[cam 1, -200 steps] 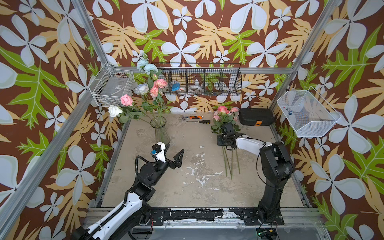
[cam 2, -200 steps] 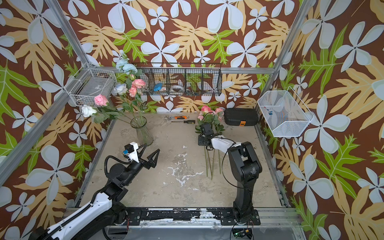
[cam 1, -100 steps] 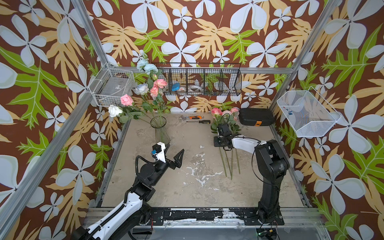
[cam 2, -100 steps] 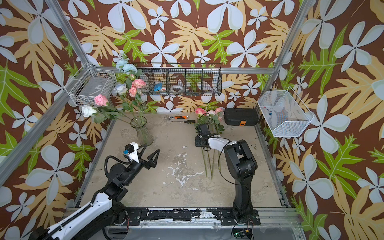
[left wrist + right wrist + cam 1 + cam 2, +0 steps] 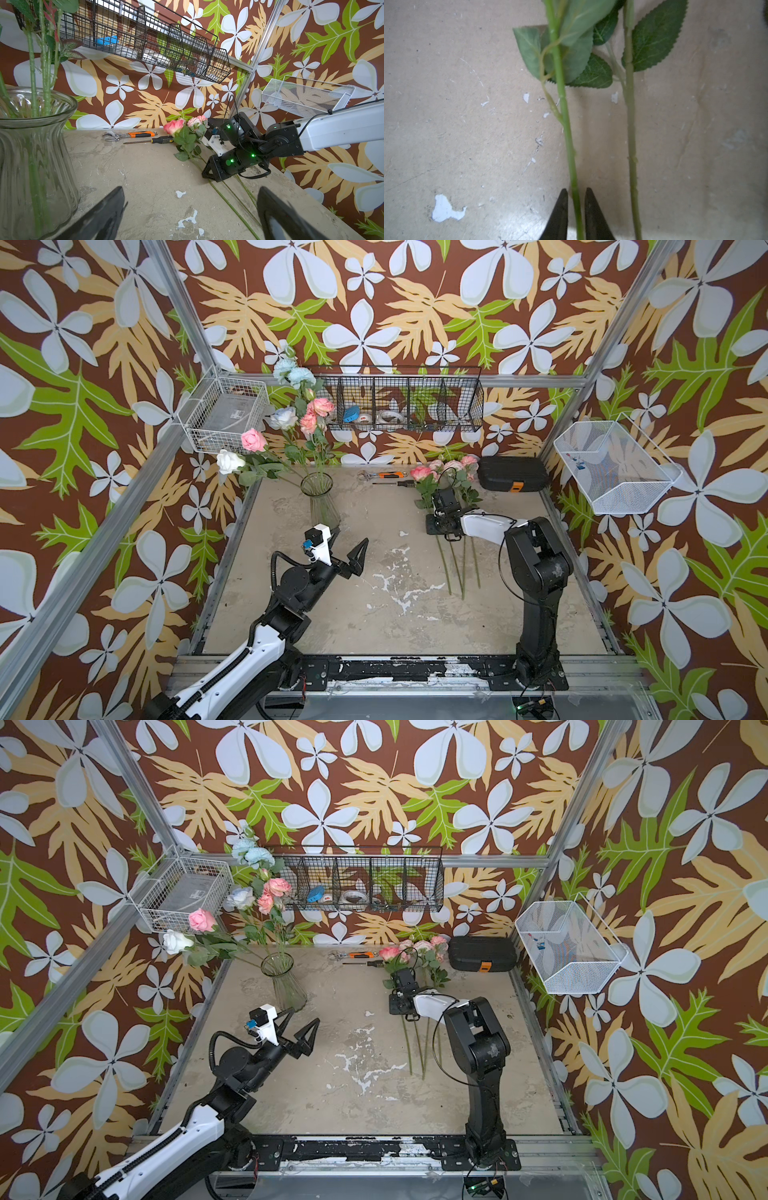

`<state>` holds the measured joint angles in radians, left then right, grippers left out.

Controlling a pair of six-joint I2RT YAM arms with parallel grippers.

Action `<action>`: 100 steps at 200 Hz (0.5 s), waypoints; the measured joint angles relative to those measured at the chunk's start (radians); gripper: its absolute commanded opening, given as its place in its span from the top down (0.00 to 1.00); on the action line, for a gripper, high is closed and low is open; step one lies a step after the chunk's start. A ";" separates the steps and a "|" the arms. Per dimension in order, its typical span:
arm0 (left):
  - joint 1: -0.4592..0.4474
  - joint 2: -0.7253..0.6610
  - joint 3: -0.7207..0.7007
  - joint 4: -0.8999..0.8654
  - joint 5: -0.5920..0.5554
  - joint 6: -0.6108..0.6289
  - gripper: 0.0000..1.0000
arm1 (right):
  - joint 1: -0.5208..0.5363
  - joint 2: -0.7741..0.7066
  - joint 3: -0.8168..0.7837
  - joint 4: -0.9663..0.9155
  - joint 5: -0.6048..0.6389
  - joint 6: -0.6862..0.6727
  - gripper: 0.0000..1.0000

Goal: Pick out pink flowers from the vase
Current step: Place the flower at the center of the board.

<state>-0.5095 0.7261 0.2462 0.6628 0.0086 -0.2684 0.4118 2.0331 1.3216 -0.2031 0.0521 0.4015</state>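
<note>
At the left, the vase (image 5: 319,497) stands on the tabletop (image 5: 374,614) toward the back, holding pink flowers (image 5: 253,439) among a white rose (image 5: 227,460) and blue blooms (image 5: 293,371). Just in front of it, your left end effector (image 5: 350,537) hangs above the tabletop, spread wide and holding nothing. Right of centre, the laid-out pink flowers (image 5: 422,472) lie flat, blooms near the black case (image 5: 511,480). Your right end effector (image 5: 576,189) is down over their stems, slightly parted around one green stem (image 5: 571,155), with a sliver of gap showing.
</note>
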 measured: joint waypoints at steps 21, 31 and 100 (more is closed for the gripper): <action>0.000 0.002 0.000 0.000 0.000 0.000 0.00 | 0.000 -0.010 -0.002 -0.001 0.000 0.010 0.78; 0.000 0.003 0.000 0.000 0.000 0.000 0.00 | 0.000 -0.019 -0.005 0.000 0.000 0.011 0.78; 0.000 0.013 0.000 0.002 0.000 0.000 0.00 | -0.022 -0.015 -0.018 0.015 -0.021 0.042 0.75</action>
<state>-0.5095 0.7391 0.2462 0.6643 0.0090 -0.2684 0.3897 2.0182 1.3037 -0.1879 0.0311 0.4435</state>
